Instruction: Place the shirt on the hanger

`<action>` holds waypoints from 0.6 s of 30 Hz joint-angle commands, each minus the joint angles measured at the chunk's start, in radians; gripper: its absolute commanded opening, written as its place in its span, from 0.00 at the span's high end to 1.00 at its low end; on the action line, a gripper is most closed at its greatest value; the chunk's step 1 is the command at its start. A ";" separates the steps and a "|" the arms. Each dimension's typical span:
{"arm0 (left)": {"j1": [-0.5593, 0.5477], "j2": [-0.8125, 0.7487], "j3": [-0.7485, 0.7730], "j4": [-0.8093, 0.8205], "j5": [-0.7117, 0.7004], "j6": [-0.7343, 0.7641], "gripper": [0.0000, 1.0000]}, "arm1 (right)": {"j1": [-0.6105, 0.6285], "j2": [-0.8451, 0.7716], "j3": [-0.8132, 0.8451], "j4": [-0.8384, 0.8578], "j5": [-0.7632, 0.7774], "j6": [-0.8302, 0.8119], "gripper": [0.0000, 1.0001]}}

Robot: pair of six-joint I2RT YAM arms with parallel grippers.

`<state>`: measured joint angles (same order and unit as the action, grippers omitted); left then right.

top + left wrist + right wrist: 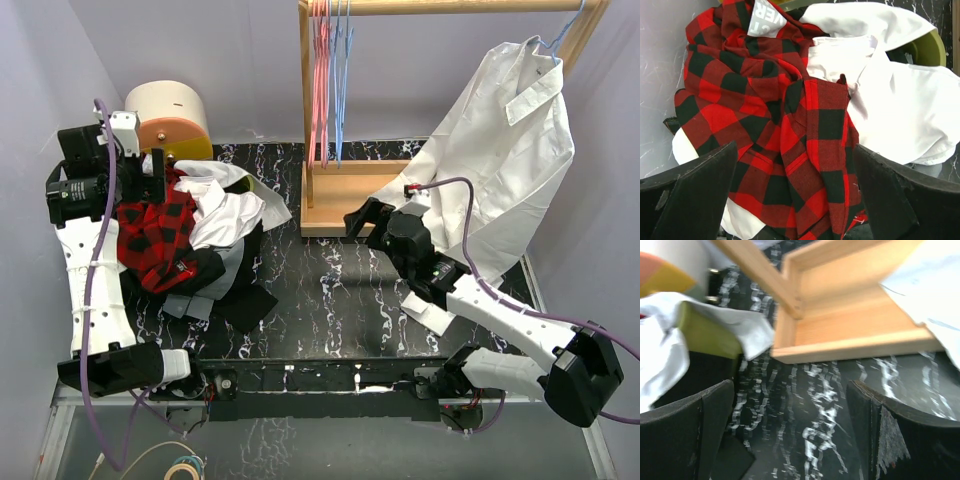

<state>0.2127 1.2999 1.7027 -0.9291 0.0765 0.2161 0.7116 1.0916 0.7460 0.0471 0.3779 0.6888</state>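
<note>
left gripper (795,149) spread wide, empty, with shirt (765,95) just ahead between the jaws. soft, limp, light flannel, probably bunching when lifted; better pinched at the raised fold straight ahead.

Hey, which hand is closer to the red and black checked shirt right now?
Left. The left hand is open, over the shirt, which fills the space between its fingers. The right hand, also open, is across the table beside the wooden rack base.
</note>
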 commanded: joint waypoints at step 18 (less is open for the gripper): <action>-0.037 0.109 0.089 -0.481 0.304 0.399 0.03 | -0.009 -0.146 -0.041 0.051 -0.161 -0.302 0.02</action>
<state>0.1883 1.4040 1.8133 -1.3476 0.3573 0.5602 0.7040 0.9134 0.6399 0.0422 0.3332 0.4297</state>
